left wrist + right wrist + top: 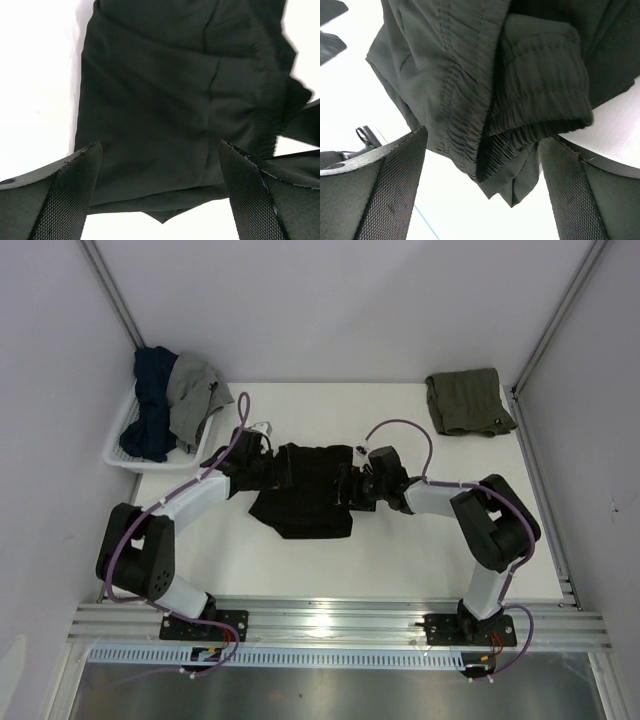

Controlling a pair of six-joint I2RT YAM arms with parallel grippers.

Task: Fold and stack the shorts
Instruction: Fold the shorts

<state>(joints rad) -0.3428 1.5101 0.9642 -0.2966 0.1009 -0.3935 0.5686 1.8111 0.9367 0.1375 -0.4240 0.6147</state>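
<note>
The black shorts (305,492) lie partly folded in the middle of the table. My left gripper (283,469) is at their left edge, open, with plain black cloth (160,100) between and beyond its fingers (75,195). My right gripper (345,483) is at their right edge, open, with the gathered waistband (530,95) just in front of its fingers (400,185). The olive-green shorts (468,401) lie folded at the far right corner of the table.
A white basket (125,453) with dark blue and grey clothes stands at the far left edge. White walls and metal rails close in the table on three sides.
</note>
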